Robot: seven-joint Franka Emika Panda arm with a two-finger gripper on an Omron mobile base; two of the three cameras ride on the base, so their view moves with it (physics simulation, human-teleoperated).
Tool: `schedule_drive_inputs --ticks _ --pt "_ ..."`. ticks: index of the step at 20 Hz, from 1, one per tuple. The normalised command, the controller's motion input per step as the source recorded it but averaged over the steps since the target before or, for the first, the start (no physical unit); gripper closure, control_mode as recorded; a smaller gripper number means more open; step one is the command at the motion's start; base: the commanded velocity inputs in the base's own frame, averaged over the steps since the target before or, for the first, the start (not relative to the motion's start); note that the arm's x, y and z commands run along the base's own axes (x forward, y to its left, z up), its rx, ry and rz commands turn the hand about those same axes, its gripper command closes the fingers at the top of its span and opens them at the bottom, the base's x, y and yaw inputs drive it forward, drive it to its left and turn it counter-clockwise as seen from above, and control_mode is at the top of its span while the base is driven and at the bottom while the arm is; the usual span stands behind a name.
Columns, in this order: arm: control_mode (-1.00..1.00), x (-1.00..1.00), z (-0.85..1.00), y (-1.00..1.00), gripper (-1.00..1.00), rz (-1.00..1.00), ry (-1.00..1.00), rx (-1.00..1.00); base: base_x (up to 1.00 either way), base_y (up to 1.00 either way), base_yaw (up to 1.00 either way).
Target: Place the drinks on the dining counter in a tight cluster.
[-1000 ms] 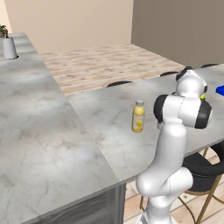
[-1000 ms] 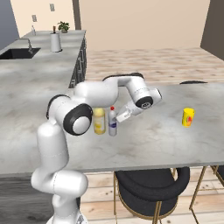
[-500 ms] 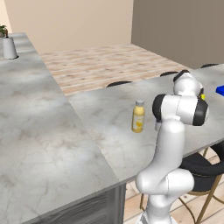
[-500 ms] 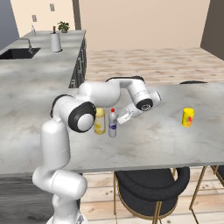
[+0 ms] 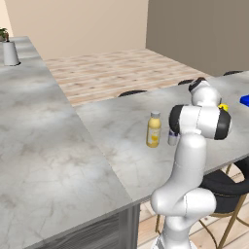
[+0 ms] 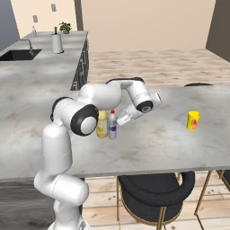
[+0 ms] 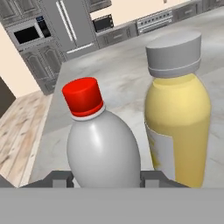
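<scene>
- The pincer [image 6: 117, 121] is clenched on the silver bottle [image 6: 112, 127]; in the hand view that bottle [image 7: 103, 151] sits between the two finger tips [image 7: 61, 178], red cap up, so its long axis is upright and square to the pincer's reach.
- The silver bottle stands on the desk [image 6: 161, 134] just beside the yellow bottle [image 6: 102, 124]. From the hand view the yellow bottle [image 7: 177, 127] lies just past it and to one side; whether the two touch I cannot tell.
- In the left base view the yellow bottle [image 5: 153, 129] stands well in from the desk's near edge, toward the end where the desk meets the cabinet counter [image 5: 44, 146]. The silver bottle [image 5: 172, 137] shows half hidden behind the arm.
- The third drink looks to be the small yellow container [image 6: 193, 120], well apart, far along the desk toward the other end and somewhat nearer the stool-side edge. Its look does not match a slim brown-and-white bottle, so I name it with doubt.
- Judgement: two drinks already form a pair here. Once the pincer lets go, the coming move turns on the long gap along the desk to the third drink, which lies out past the pincer, away from the pair.
- Risk: pulling back carelessly could nudge the silver bottle, or tip it into its neighbour.
</scene>
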Motion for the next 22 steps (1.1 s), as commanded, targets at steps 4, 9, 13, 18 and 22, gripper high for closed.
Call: schedule_drive_inputs --ticks 4,9,13,18,22 --pt "-1.0 0.2 -0.05 0.02 1.0 0.0 0.0 0.0 0.0 0.0 0.0" --pt "-1.0 0.2 -0.16 0.01 1.0 0.0 0.0 0.0 0.0 0.0 0.0" --pt "-1.0 0.12 -0.37 0.0 1.0 0.0 0.0 0.0 0.0 0.0 0.0" --pt "-1.0 0.08 -0.38 0.0 1.0 0.0 -0.02 0.0 0.0 0.0 0.0" --pt "-1.0 0.01 -0.32 0.0 1.0 0.0 -0.04 0.0 0.0 0.0 0.0"
